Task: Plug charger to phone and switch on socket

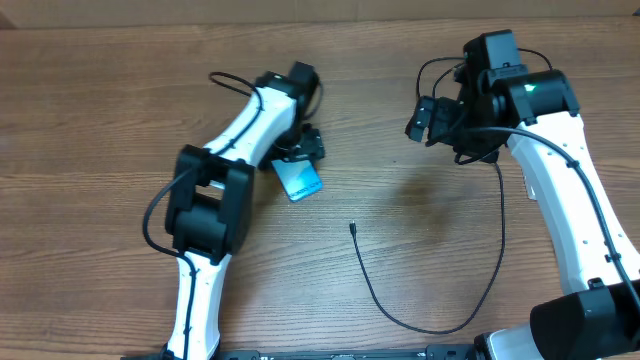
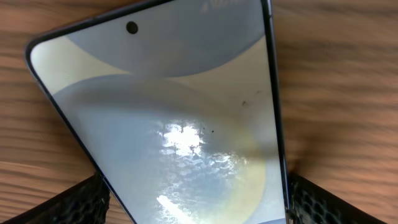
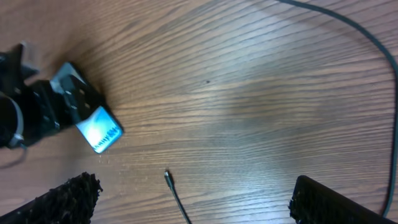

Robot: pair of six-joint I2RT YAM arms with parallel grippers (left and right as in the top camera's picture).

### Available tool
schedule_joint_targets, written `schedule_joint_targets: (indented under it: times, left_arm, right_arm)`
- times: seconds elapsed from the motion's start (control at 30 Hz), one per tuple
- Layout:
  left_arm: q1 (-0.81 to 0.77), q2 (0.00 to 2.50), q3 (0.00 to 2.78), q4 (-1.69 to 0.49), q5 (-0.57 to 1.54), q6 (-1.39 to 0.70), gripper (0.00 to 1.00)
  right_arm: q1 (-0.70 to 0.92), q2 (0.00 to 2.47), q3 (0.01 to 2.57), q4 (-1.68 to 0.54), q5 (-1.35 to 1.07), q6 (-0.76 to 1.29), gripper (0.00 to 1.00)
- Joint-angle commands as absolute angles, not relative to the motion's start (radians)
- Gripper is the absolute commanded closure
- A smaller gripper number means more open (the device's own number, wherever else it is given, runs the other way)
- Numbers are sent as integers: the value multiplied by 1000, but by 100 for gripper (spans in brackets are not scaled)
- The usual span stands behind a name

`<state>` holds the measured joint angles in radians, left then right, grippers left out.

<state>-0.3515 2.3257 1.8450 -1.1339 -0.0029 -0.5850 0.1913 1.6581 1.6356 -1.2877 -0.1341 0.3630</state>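
My left gripper (image 1: 300, 155) is clamped on the phone (image 1: 298, 181); my right gripper (image 3: 199, 202) is spread wide, holding nothing
The phone's gripped end is cut off in my left wrist view; the charger (image 1: 502, 225) loops over the table (image 1: 80, 120), tip (image 1: 353, 228) lying free near the phone, far end lost behind my right arm

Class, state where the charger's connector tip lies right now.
In the overhead view, the connector tip lies on the table near its middle, just lower-right of the phone.
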Motion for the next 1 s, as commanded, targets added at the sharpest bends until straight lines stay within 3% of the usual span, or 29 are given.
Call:
schedule_joint_targets:
  times: [0.0,0.07,0.3,0.47,0.77,0.87,0.9,0.97]
  left_arm:
    - [-253,2400,1809,-1168,-70,-515,5]
    - [-230,2400,1809,-1182,-51,-515,0]
    - [-264,2400,1809,-1172,-41,-564,0]
    - [-332,2400,1809,-1095,86,-526,4]
    - [-446,2400,1809,-1070,93,-448,0]
    - [-442,2400,1808,-1083,92,-449,17]
    - [-441,2400,1808,-1088,84,-448,18]
    - [-441,2400,1808,-1096,75,-407,8]
  right_arm:
    - [234,1665,1609,-1280,-139,363,0]
    - [260,1665,1584,-1265,-139,363,0]
    - [314,1665,1442,-1168,-133,363,0]
    - [314,1665,1419,-1148,-133,359,0]
    - [314,1665,1419,-1130,-133,359,0]
    - [314,1665,1419,-1132,-134,364,0]
    - [314,1665,1419,-1135,-136,370,0]
    - [314,1665,1419,-1139,-137,371,0]
